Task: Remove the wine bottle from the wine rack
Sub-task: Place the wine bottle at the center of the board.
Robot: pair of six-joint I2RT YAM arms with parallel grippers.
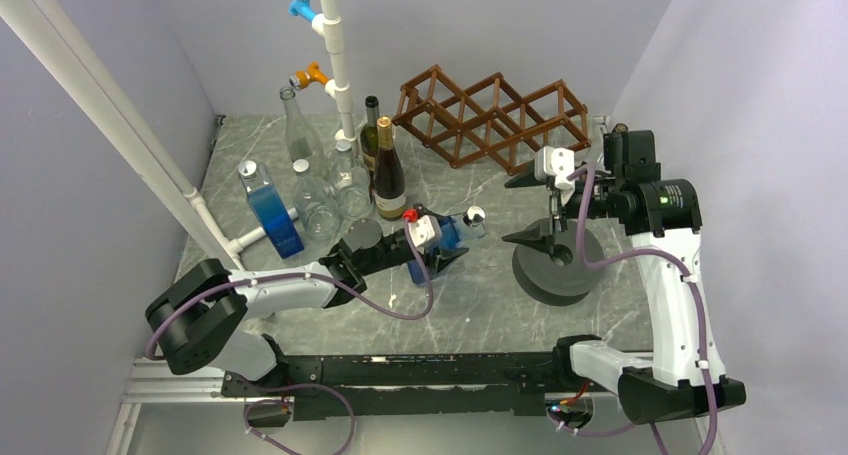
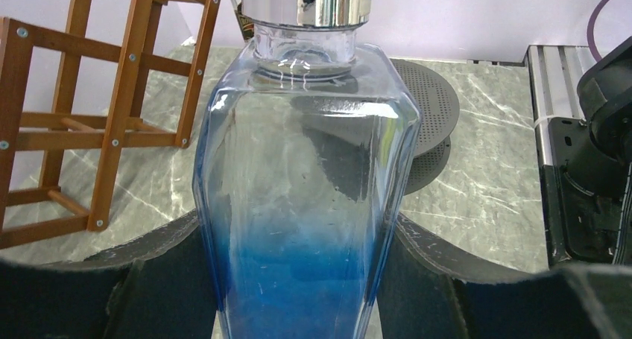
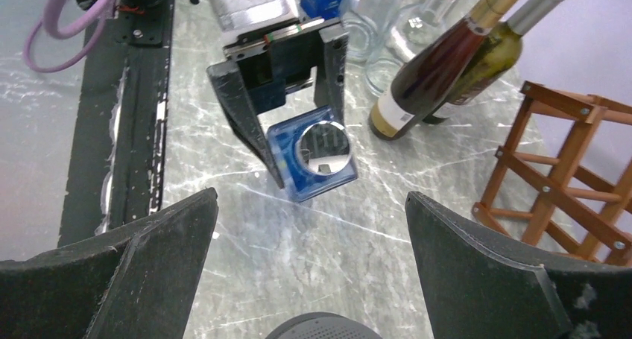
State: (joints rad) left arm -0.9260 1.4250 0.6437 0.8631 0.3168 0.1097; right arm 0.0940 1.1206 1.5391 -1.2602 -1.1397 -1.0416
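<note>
Glass, blue-tinted: held the wine bottle (image 2: 305, 205) across its body in the left gripper (image 1: 435, 245), at mid-table, well apart from the wine rack (image 1: 490, 115) behind. Pointed its silver cap (image 3: 323, 148) rightward at the right gripper (image 1: 522, 210), spread wide, empty.

No lettering is legible anywhere in view, the pale labels (image 3: 393, 117) on two dark wine bottles (image 3: 446, 56) being too blurred to read.
</note>
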